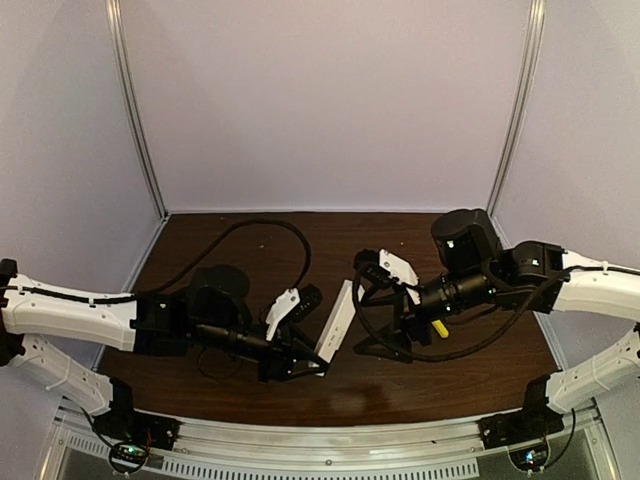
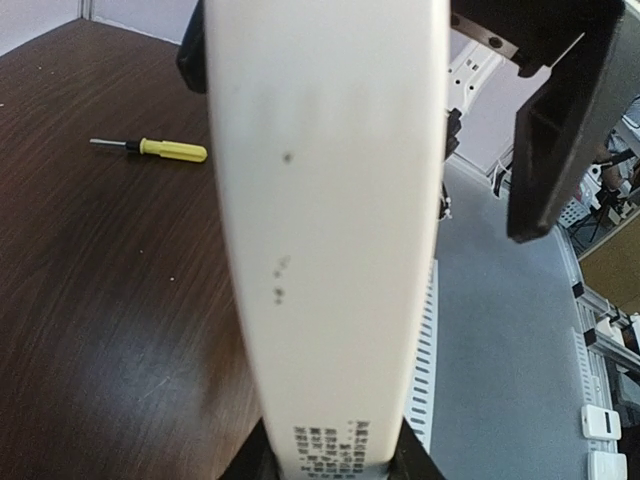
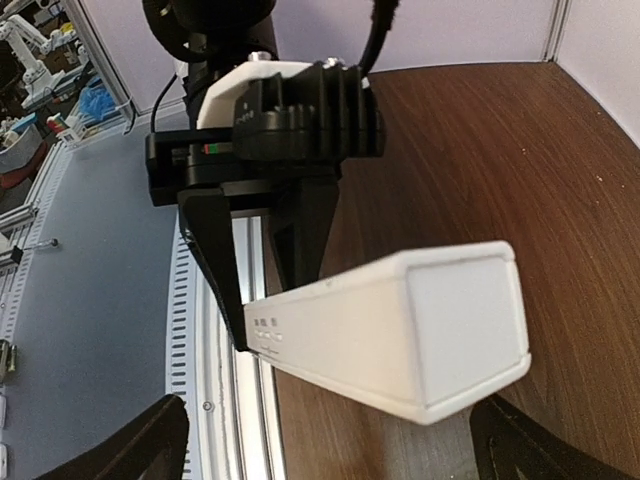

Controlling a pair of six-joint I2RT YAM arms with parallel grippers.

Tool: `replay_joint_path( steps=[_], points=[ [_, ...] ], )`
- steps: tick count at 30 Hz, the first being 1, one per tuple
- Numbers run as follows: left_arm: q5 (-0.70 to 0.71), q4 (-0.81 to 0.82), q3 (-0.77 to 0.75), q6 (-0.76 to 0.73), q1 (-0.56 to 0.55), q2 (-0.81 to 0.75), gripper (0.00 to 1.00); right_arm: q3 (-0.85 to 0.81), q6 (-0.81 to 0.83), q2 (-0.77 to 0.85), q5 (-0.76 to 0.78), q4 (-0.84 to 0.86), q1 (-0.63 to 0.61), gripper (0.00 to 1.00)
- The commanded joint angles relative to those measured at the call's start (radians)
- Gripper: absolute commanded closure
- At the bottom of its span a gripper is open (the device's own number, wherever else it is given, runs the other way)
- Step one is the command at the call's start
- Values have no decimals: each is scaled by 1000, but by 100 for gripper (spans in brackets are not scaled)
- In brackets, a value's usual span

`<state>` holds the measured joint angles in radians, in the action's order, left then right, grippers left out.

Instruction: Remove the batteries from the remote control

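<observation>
The remote control is a white bar held off the table, slanting up and to the right. My left gripper is shut on its lower end; in the left wrist view the remote control fills the middle, with dark fingers pinching its printed end. My right gripper stands open, one finger on each side of the remote's upper end. The right wrist view shows that square white end between the wide-apart fingertips, not touching them. The batteries are hidden.
A yellow-handled screwdriver lies on the dark wooden table under the right arm and also shows as the screwdriver. A black cable loops across the back. Pale walls close in three sides; a metal rail runs along the front.
</observation>
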<state>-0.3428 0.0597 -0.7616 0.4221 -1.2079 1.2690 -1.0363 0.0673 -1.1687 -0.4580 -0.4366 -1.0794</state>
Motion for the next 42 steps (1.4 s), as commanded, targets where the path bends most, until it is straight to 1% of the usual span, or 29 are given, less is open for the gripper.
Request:
replay_joint_path(
  steps=[1,7,8,9,10,11,13,15,20,27,28,29,31,32,35,36,37,38,42],
  points=[
    [-18,12,-37,-37,-2,20,100,-65,52,-54,-83,-112,4,2],
    [-33,6,-51,-45,-8,44,100,-207,97,-152,-74,-247,3,11],
    [-34,6,-52,-46,-8,46,100,-224,105,-161,-76,-263,3,13],
    [-36,6,-52,-46,-10,49,100,-236,114,-169,-84,-276,5,20],
    [-37,8,-53,-46,-11,51,100,-247,122,-178,-92,-288,5,31],
    [-37,8,-53,-46,-11,53,100,-256,129,-184,-98,-300,6,37],
    [-35,8,-54,-47,-12,56,100,-269,135,-197,-99,-317,5,39],
    [-33,6,-54,-46,-12,56,100,-274,140,-207,-99,-331,7,47],
    [-33,5,-54,-46,-12,61,100,-294,149,-220,-115,-346,9,64],
    [-21,-1,-56,-48,-12,59,100,-279,158,-197,-144,-329,9,97],
    [-17,-2,-56,-48,-13,56,97,-269,156,-191,-143,-320,10,100],
    [-11,-3,-55,-48,-12,53,93,-257,152,-184,-137,-305,10,100],
    [5,-5,-51,-48,-13,43,77,-229,144,-165,-127,-273,9,100],
    [16,-5,-48,-49,-12,35,65,-214,135,-153,-119,-250,10,100],
    [67,11,-17,-44,-13,-19,22,-163,96,-107,-95,-164,12,100],
    [83,17,-5,-44,-13,-42,13,-143,77,-90,-87,-130,11,100],
    [96,27,9,-45,-12,-67,7,-122,61,-71,-75,-98,12,100],
    [104,40,26,-49,-12,-92,3,-98,40,-50,-61,-60,11,100],
    [122,114,100,-66,-13,-195,3,13,-61,37,12,114,12,100]
  ],
)
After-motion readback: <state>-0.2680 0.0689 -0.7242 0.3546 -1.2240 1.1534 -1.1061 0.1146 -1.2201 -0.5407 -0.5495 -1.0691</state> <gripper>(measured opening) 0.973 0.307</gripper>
